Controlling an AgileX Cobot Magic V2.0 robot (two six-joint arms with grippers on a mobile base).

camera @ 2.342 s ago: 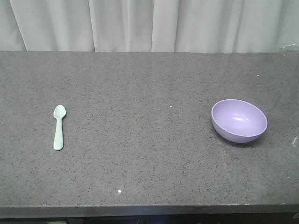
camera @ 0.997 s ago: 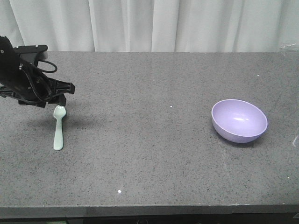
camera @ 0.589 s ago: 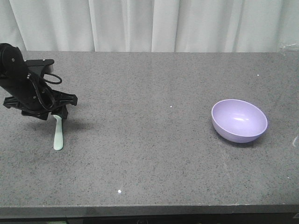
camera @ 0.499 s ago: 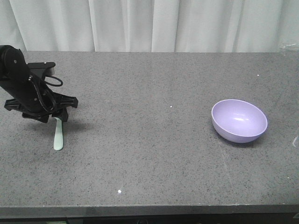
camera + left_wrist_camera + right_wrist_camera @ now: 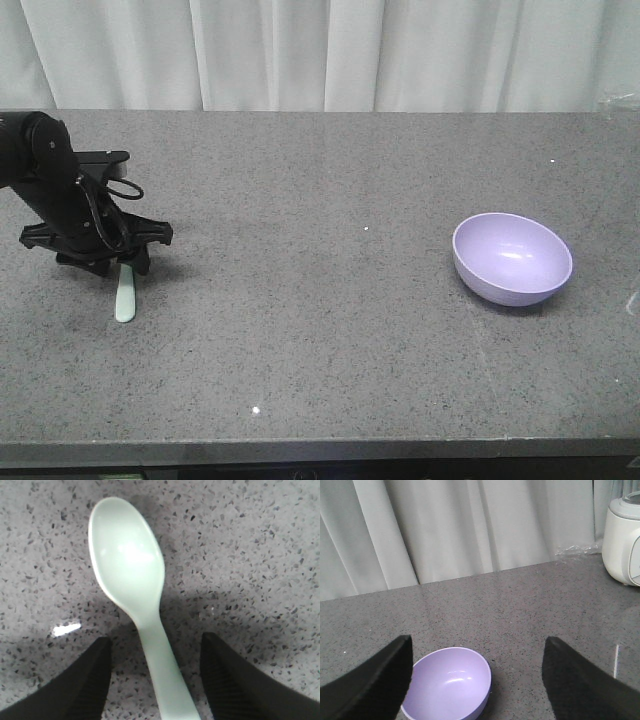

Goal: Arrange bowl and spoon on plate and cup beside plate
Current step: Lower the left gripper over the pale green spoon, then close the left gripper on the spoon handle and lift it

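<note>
My left gripper (image 5: 155, 647) is down over the spoon (image 5: 127, 565) near the left edge of the table (image 5: 320, 340). Its jaws are spread to either side of the handle just below the head, with a gap showing on both sides. The spoon lies flat, head toward the far edge. My right gripper (image 5: 477, 647) has its jaws wide and looks nearly level across the table past the bowl (image 5: 512, 258), which sits upright near the right edge, well apart from the spoon.
</note>
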